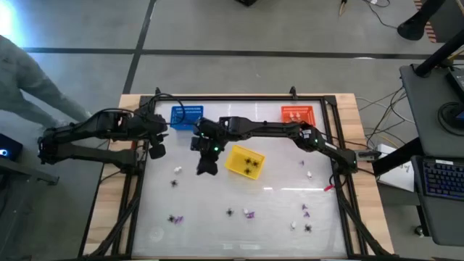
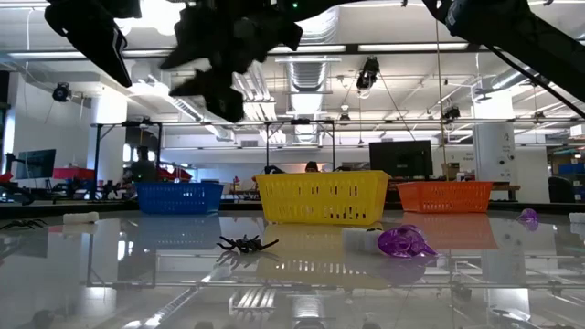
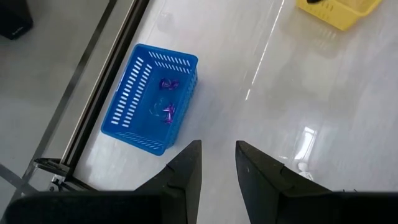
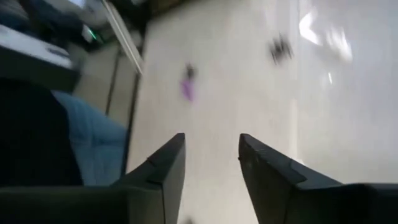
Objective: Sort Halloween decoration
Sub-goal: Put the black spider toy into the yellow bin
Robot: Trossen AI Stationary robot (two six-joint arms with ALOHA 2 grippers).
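From above, my right pincer (image 1: 207,168) hangs beside the yellow plastic basket (image 1: 244,161); a tiny black toy spider (image 1: 176,182) lies just left of it. My wrist shows my fingers (image 4: 163,169) apart, holding nothing.

The high view looks straight down on the whole tabletop (image 1: 239,196); the low view sits at its surface, facing the room. Both share the yellow basket (image 1: 244,161); each wrist view looks down close.
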